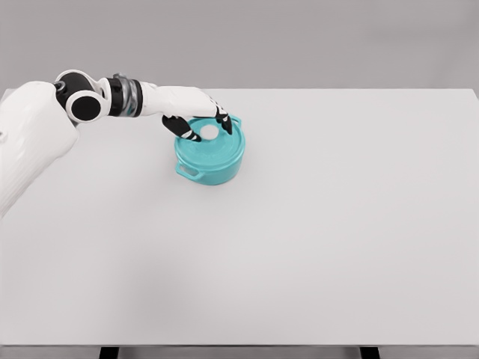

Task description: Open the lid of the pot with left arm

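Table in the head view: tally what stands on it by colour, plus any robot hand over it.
Teal: 2, the pot and its lid
White with black fingertips: 1, the left robot hand, over the lid
Total: 3
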Available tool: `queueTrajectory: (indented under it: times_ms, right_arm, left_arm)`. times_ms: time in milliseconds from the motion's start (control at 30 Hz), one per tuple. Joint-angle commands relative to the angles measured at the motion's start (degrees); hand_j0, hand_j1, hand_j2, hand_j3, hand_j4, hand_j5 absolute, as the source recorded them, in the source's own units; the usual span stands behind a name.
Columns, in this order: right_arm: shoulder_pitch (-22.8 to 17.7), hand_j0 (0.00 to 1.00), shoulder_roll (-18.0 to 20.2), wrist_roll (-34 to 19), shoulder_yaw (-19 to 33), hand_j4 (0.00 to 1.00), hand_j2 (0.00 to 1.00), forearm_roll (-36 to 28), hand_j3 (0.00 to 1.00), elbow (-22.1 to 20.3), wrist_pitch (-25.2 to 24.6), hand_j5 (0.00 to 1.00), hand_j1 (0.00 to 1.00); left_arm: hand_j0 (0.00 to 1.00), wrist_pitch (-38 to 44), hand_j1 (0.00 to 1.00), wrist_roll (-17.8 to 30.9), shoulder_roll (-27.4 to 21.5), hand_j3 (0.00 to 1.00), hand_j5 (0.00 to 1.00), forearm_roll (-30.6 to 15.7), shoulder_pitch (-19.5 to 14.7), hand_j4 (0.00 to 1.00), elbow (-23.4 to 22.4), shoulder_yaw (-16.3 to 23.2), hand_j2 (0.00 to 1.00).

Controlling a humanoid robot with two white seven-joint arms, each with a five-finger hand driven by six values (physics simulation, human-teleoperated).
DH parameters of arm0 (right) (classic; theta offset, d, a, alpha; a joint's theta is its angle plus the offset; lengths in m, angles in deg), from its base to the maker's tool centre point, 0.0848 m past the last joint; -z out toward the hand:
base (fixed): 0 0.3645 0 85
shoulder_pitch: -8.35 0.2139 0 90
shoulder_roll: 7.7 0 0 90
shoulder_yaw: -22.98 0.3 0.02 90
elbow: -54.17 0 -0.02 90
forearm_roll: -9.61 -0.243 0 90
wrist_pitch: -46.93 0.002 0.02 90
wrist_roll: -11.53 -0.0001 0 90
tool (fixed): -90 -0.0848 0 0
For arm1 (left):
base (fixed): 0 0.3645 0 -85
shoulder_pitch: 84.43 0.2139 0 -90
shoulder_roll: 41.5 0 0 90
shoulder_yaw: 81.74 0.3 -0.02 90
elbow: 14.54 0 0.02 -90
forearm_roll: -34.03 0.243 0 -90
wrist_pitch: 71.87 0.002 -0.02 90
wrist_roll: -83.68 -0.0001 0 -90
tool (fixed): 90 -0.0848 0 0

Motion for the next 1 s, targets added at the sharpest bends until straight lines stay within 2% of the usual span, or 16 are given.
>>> queueTrajectory:
  times_ms: [0,100,300,433,533,700,867,967]
  right_arm:
    - [0.0,1.0,0.01,-0.01,-0.01,1.0,1.0,-0.01,1.0,-0.01,0.01,1.0,1.0]
    - [0.0,1.0,0.01,-0.01,-0.01,1.0,1.0,-0.01,1.0,-0.01,0.01,1.0,1.0]
    - [0.0,1.0,0.01,-0.01,-0.01,1.0,1.0,-0.01,1.0,-0.01,0.01,1.0,1.0]
    - [0.0,1.0,0.01,-0.01,-0.01,1.0,1.0,-0.01,1.0,-0.09,0.01,1.0,1.0]
    - [0.0,1.0,0.01,-0.01,-0.01,1.0,1.0,-0.01,1.0,-0.01,0.01,1.0,1.0]
    - [0.0,1.0,0.01,-0.01,-0.01,1.0,1.0,-0.01,1.0,-0.01,0.01,1.0,1.0]
    - [0.0,1.0,0.01,-0.01,-0.01,1.0,1.0,-0.01,1.0,-0.01,0.01,1.0,1.0]
    - [0.0,1.0,0.01,-0.01,-0.01,1.0,1.0,-0.01,1.0,-0.01,0.01,1.0,1.0]
  left_arm:
    - [0.64,0.16,0.64,-0.02,-0.06,0.64,0.64,-0.33,0.09,0.64,0.12,-0.04,0.64]
    - [0.62,0.16,0.62,-0.02,-0.06,0.62,0.62,-0.33,0.27,0.62,0.21,-0.04,0.62]
    - [0.49,0.16,0.49,-0.02,-0.06,0.49,0.49,-0.33,0.44,0.49,0.29,-0.21,0.49]
    - [0.41,0.16,0.41,-0.02,-2.35,0.41,0.41,-0.42,0.35,0.41,1.0,-0.21,0.41]
    - [0.41,0.16,0.41,-0.02,-3.67,0.41,0.41,-1.38,-0.09,0.41,1.09,-0.39,0.41]
    - [0.4,0.16,0.4,-0.02,-15.61,0.4,0.4,-4.02,-0.35,0.4,8.64,-1.36,0.4]
    - [0.41,0.16,0.41,-0.02,-20.89,0.41,0.41,-3.85,1.23,0.41,7.85,-2.76,0.41]
    - [0.43,0.16,0.43,-0.02,-21.68,0.43,0.43,-3.85,2.46,0.43,7.68,-3.47,0.43]
